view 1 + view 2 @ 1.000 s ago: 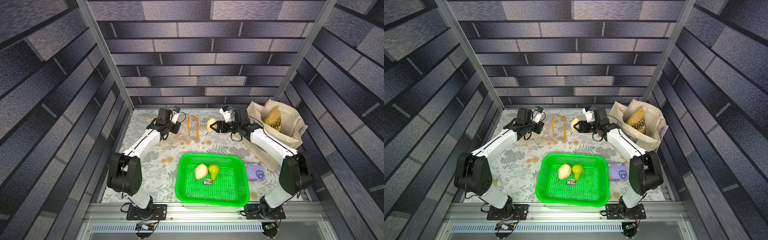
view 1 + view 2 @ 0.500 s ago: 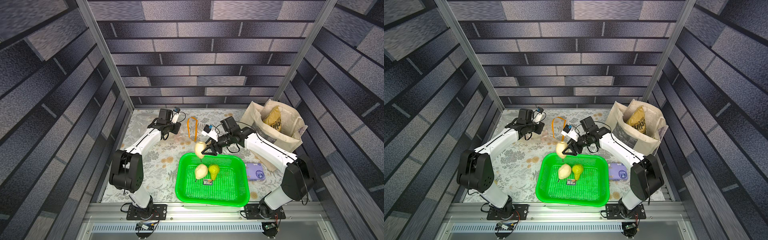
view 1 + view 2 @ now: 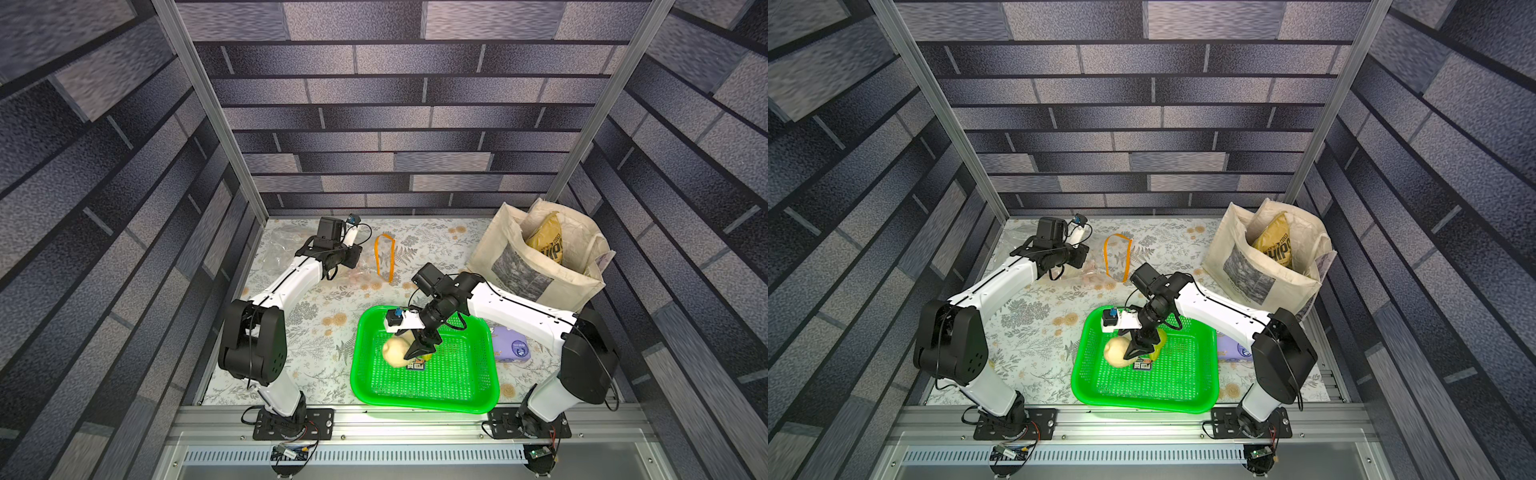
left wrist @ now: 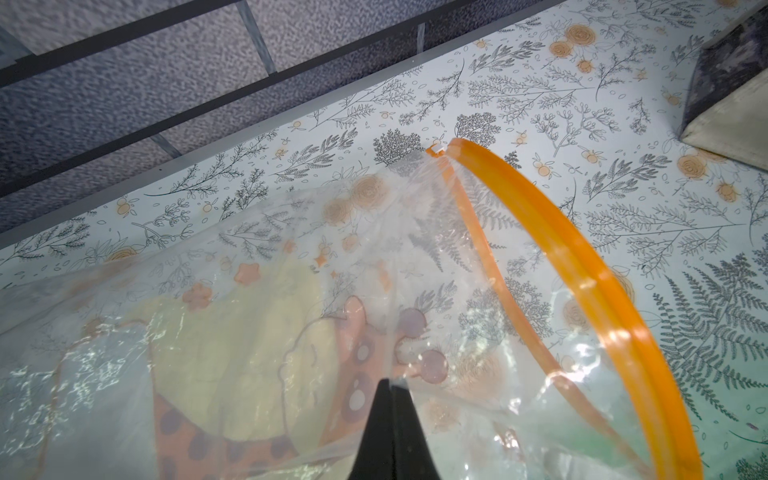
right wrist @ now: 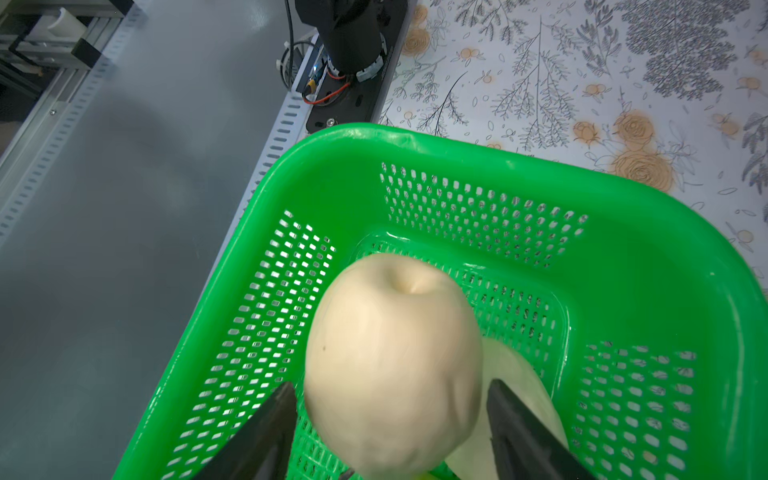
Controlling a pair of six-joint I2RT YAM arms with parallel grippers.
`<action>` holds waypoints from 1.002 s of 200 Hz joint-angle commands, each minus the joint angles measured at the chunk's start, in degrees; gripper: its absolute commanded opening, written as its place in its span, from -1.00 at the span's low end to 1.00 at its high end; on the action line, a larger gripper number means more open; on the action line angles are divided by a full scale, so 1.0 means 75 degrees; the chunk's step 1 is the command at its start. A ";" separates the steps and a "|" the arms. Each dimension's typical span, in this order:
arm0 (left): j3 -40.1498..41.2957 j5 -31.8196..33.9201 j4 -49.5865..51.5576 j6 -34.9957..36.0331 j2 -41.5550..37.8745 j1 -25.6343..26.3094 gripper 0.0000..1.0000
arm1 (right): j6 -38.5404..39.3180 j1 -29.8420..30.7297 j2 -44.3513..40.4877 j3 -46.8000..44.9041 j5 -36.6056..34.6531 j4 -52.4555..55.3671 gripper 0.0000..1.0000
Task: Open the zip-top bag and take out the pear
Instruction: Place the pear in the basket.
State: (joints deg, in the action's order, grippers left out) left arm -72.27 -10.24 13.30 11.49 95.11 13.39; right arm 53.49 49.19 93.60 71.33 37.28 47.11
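Observation:
The cream pear (image 5: pixel 395 365) hangs low inside the green basket (image 5: pixel 457 145), between the fingers of my right gripper (image 5: pixel 390 384). The jaws stand open, with a thin gap on each side of the fruit. In both top views the pear (image 3: pixel 395 351) (image 3: pixel 1116 352) lies by the right gripper (image 3: pixel 422 351) (image 3: pixel 1138 351) in the basket's back left part. The clear zip-top bag (image 4: pixel 291 332) lies at the back left, its orange zip strip (image 4: pixel 561 249) (image 3: pixel 384 257) spread into a loop. My left gripper (image 4: pixel 390 382) (image 3: pixel 353 255) is shut on a fold of its plastic.
A second pale fruit (image 5: pixel 519 374) lies under the pear, and a yellow-green one (image 3: pixel 1158 338) sits behind the right gripper. A cream tote bag (image 3: pixel 536 257) with a chip packet stands at the back right. A purple pack (image 3: pixel 511 345) lies right of the basket (image 3: pixel 424 405).
My right arm carried the pear from beside the bag's mouth forward and down into the basket, and its jaws have widened off the fruit. The left arm has stayed on the bag.

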 commanded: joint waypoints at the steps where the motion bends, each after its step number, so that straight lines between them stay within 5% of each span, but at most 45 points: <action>1: -0.0219 -0.0078 0.0190 -0.0169 0.0036 -0.0015 -1.00 | 0.0336 0.0140 0.0249 0.0332 -0.0619 0.0516 0.54; 65: -0.0219 -0.0051 0.0196 -0.0167 0.0082 -0.0004 -1.00 | -0.0676 0.0001 0.0135 0.0328 0.0003 -0.0346 0.65; 121: -0.0275 -0.0108 0.0265 -0.0174 0.0274 0.0009 -0.86 | -0.4917 -0.1642 0.0362 0.0457 0.0307 -0.2779 0.61; 154: -0.0289 -0.0283 0.0243 -0.0193 0.0269 0.0045 -0.47 | -0.7438 -0.2883 0.0431 0.0084 -0.0410 -0.4523 0.62; 182: -0.0262 -0.0294 0.0143 -0.0322 0.0214 0.0043 0.12 | -0.8074 -0.3518 0.0470 -0.0067 -0.1387 -0.4824 0.68; 200: -0.0274 -0.0223 0.0138 -0.0438 0.0181 -0.0031 0.31 | -0.8225 -0.3888 0.0402 -0.0350 -0.1571 -0.5167 0.70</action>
State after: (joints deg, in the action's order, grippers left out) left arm -72.60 -11.68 14.13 9.69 96.92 13.50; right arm -1.06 22.24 96.09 71.81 29.91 13.96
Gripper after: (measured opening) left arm 0.610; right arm 0.847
